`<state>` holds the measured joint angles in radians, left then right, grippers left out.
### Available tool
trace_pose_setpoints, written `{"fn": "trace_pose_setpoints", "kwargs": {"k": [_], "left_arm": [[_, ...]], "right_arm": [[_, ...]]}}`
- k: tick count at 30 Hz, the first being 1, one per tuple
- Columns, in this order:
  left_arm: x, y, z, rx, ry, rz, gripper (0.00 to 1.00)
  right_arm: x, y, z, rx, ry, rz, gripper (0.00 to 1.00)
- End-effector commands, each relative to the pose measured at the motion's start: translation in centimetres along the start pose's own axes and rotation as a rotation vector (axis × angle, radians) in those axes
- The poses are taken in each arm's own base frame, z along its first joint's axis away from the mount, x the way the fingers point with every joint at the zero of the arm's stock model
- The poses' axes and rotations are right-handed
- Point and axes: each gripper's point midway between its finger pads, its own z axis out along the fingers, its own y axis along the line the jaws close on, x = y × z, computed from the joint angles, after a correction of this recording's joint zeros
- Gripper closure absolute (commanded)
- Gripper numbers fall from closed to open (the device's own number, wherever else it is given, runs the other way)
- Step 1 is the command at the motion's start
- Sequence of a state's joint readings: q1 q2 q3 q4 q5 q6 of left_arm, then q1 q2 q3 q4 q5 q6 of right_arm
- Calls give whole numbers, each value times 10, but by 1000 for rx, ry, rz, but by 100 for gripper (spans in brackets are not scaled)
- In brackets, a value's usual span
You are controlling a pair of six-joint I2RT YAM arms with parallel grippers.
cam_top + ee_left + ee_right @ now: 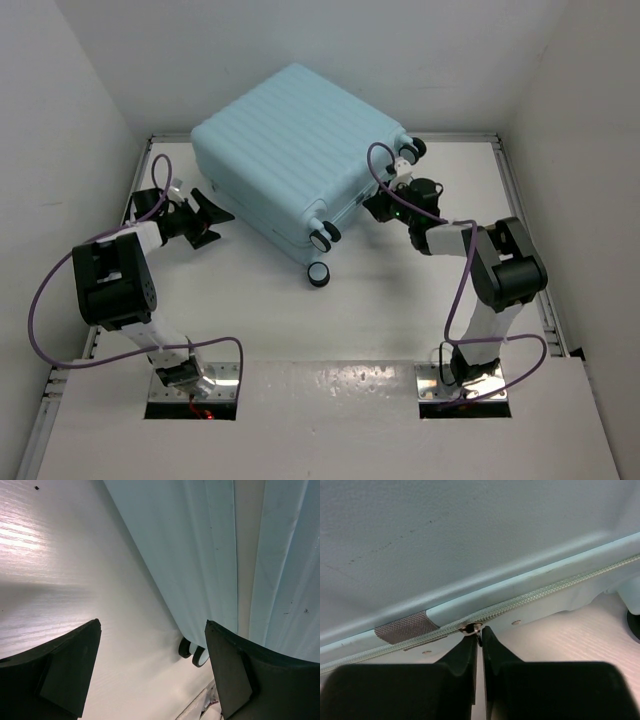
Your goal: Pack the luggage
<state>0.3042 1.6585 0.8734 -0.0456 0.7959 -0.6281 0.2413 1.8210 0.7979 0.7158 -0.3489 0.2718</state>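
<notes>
Right gripper point(479, 642) pinched tight on the luggage point(300, 150) zipper pull point(471, 628), left gripper point(152, 624) spread wide just beside its shell.

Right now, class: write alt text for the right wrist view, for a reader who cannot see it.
The black right gripper is shut on the small metal zip pull of a pale blue suitcase. A grey fabric tab sits on the seam to its left, and the white table shows at lower right.

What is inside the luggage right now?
Hidden: the luggage lies shut, showing only ribbed shell and zipper. The right gripper has its jaws shut on the zipper pull.
</notes>
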Motion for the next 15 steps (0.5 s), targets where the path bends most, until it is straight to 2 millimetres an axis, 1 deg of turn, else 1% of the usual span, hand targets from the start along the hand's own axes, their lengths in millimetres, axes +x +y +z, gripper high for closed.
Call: {"fn": "trace_pose_setpoints", "kwargs": {"k": [1, 2, 3, 5, 6, 7, 8, 9, 10, 11, 12, 13, 14, 15], "left_arm": [[-12, -4, -3, 11, -26, 42, 12], [-15, -2, -2, 4, -31, 42, 12], [-15, -2, -2, 4, -31, 42, 12], [-15, -2, -2, 4, -31, 42, 12], [-13, -5, -2, 18, -22, 42, 12], [-16, -8, -3, 31, -23, 63, 14], [-19, -16, -8, 40, -40, 98, 16], [-23, -21, -12, 41, -60, 125, 18], [-28, -26, -17, 36, -87, 154, 20], [-33, -28, -24, 28, -123, 170, 20], [-43, -39, -38, 24, -180, 204, 21], [-44, -46, -43, 30, -192, 217, 21], [-47, -48, -50, 20, -213, 221, 20], [-50, -54, -56, 17, -231, 232, 19]], "right_arm": [[-58, -5, -7, -3, -189, -71, 100], [-55, -3, -8, -12, -191, -75, 100], [-60, 1, -10, -29, -209, -88, 100], [-61, 7, -11, -57, -220, -109, 100], [-61, 11, -12, -74, -220, -123, 100], [-60, 12, -12, -77, -220, -130, 100], [-58, 13, -12, -79, -214, -127, 100], [-61, 11, -13, -71, -219, -124, 100], [-55, 6, -13, -52, -197, -108, 100], [-54, 3, -14, -41, -192, -88, 100], [-54, -7, -15, -1, -188, -76, 100], [-52, -12, -16, 21, -181, -63, 100], [-49, -22, -18, 52, -172, -35, 100], [-47, -25, -18, 64, -166, -22, 100]]}}
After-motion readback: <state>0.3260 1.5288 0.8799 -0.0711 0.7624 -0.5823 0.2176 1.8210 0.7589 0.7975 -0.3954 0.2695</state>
